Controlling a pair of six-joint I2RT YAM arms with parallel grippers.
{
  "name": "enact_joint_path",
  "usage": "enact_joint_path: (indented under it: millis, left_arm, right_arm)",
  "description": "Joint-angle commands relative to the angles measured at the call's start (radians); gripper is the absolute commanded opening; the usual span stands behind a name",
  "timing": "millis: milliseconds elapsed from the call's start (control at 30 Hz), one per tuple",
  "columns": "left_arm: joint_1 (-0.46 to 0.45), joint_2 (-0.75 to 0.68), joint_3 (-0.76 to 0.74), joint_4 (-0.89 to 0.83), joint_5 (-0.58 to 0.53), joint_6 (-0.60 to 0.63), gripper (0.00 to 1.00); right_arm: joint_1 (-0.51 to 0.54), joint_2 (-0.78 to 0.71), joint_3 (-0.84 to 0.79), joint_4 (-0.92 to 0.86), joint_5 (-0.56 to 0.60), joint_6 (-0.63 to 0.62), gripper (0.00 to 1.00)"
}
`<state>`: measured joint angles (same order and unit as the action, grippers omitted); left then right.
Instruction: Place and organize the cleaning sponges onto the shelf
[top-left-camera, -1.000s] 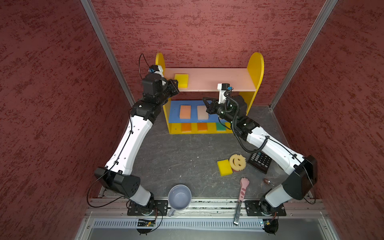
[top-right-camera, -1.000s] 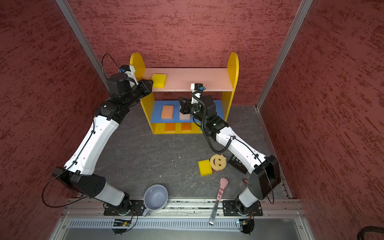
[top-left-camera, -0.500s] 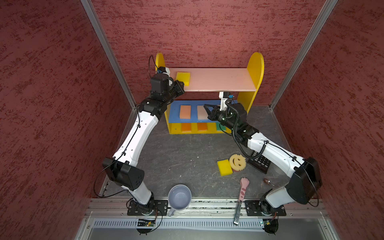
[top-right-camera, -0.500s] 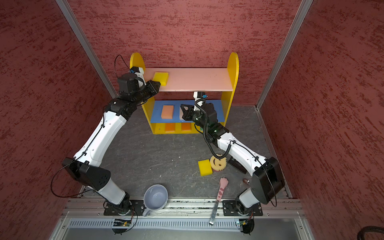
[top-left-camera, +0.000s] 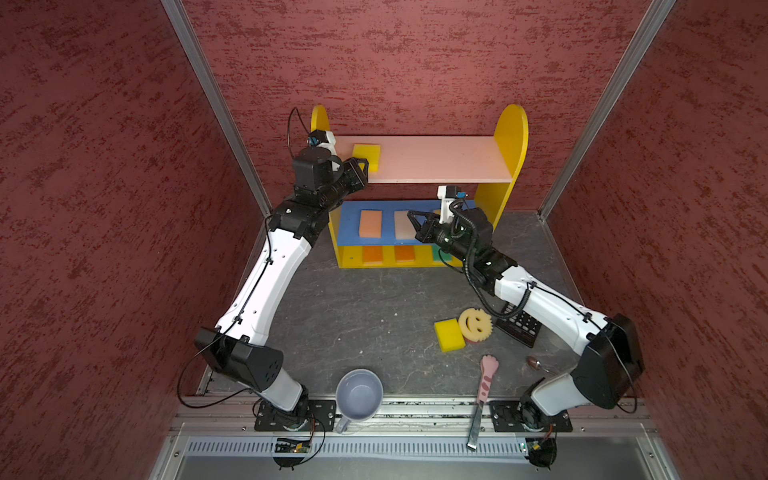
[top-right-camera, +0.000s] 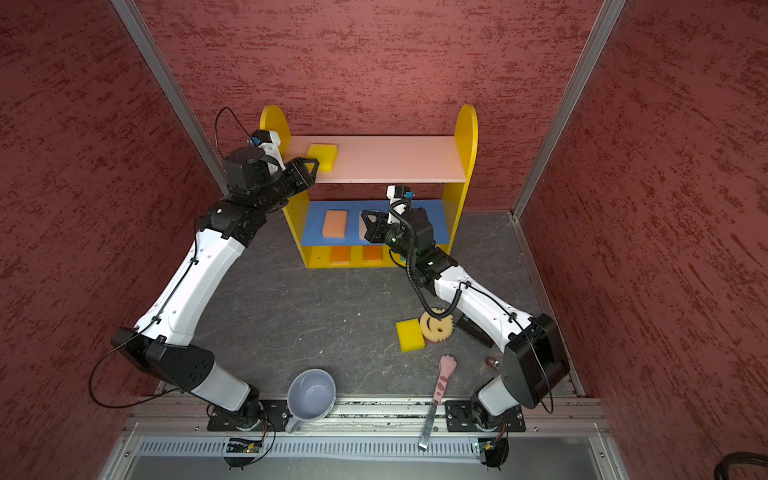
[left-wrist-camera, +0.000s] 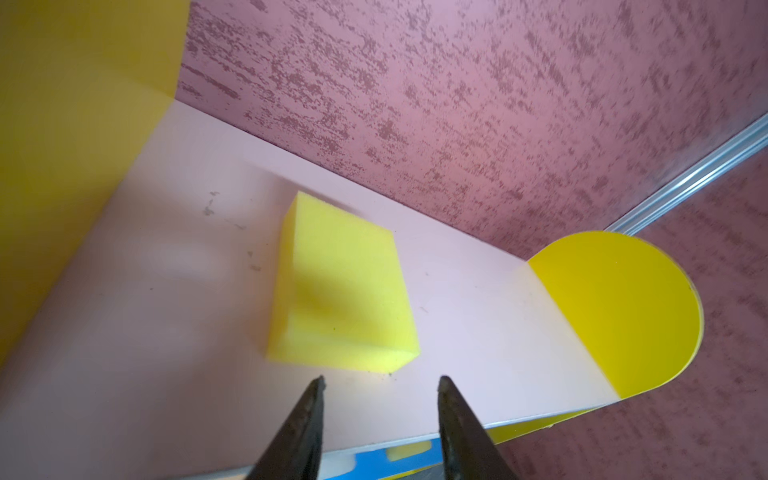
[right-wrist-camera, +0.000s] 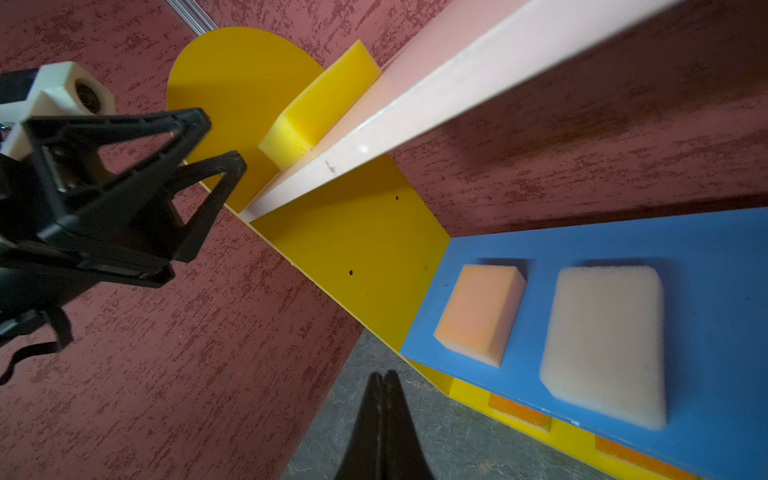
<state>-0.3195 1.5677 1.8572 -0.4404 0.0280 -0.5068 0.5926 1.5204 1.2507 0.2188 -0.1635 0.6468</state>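
Note:
The shelf (top-left-camera: 510, 137) stands at the back of the table. A yellow sponge (top-left-camera: 366, 154) (left-wrist-camera: 340, 286) lies on its pink top board (left-wrist-camera: 478, 316) near the left panel. My left gripper (top-left-camera: 362, 167) (left-wrist-camera: 381, 380) is open just in front of that sponge, not touching it. On the blue board lie a peach sponge (right-wrist-camera: 482, 311) and a pale one (right-wrist-camera: 602, 345). Orange sponges (top-left-camera: 372, 254) and a green one (top-left-camera: 441, 254) sit on the bottom board. My right gripper (top-left-camera: 412, 217) (right-wrist-camera: 382, 376) is shut and empty before the blue board. A yellow sponge (top-left-camera: 449, 334) and the smiley sponge (top-left-camera: 475, 323) rest on the table.
A grey-blue mug (top-left-camera: 358, 395) stands at the front edge. A pink cat-paw tool (top-left-camera: 486, 380) lies to its right. A black keypad (top-left-camera: 519, 326) sits under the right arm, with a small brown object (top-left-camera: 533, 363) nearby. Red walls close in on three sides.
My left gripper has opened, leaving the yellow sponge lying on the top board. My right arm has come down a little before the blue board, still shut.

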Motion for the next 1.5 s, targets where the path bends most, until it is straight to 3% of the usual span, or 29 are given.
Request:
enact_joint_path:
  millis: [0, 167, 500, 1467]
  left_arm:
    - [0.01, -0.014, 0.02, 0.013, -0.066, 0.052, 0.58]
    - [0.021, 0.029, 0.05, -0.004, -0.087, 0.059, 0.63]
    - [0.041, 0.124, 0.109, -0.014, -0.035, 0.019, 0.64]
    - [0.025, 0.143, 0.134, -0.044, 0.038, -0.006, 0.64]
  right_arm:
    - [-0.004, -0.026, -0.017, 0.02, 0.006, 0.001, 0.0]
    - [-0.003, -0.025, -0.028, 0.021, 0.002, 0.009, 0.0]
    - [-0.005, -0.031, -0.027, -0.004, 0.016, -0.007, 0.0]
    - [-0.005, -0.053, -0.059, 0.022, 0.008, 0.02, 0.0]
